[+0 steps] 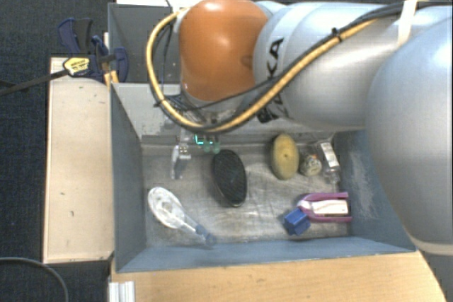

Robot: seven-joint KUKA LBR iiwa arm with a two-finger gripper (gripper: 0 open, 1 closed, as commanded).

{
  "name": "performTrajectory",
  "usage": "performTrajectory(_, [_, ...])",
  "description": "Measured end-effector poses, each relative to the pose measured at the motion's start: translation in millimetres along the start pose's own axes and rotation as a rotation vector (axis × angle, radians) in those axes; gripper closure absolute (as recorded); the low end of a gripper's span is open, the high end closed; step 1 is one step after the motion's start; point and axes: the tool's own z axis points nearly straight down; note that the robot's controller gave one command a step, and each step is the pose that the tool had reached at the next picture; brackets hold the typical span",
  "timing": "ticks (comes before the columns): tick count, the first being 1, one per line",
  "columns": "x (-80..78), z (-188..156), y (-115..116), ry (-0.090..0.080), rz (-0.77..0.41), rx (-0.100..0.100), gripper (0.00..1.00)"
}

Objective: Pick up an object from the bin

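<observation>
Camera view: the hand (190, 152) hangs below the orange wrist cover (219, 46) over the rear left part of the bin (129, 180), close to the back wall. The cover and cables hide most of the hand, so whether it is wide or narrow cannot be told; nothing is seen held in it. The nearest thing is a black oval object (228, 177), lying flat just beside the hand, toward the view's right and slightly nearer the front wall. Its long axis runs roughly from back wall to front wall, a little tilted. A clear plastic scoop (170, 212) lies near the front left, farther off. A yellow-green oval thing (284, 155) lies beyond the black object, to its right. Judgement: the black object is the likeliest pick; a short shift rightward would bring the hand over it, closing across its narrow width.
</observation>
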Motion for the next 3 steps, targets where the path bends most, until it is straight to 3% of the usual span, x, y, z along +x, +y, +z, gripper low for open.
performTrajectory(1, [8.8, 35.3, -95.8, -0.005, -0.248, 0.003, 0.0])
performTrajectory(2, [-3.6, 109.3, -142.6, 0.001, -0.255, 0.002, 0.0])
performTrajectory(3, [-5.8, 103.8, -139.1, -0.009, -0.252, 0.0, 1.0])
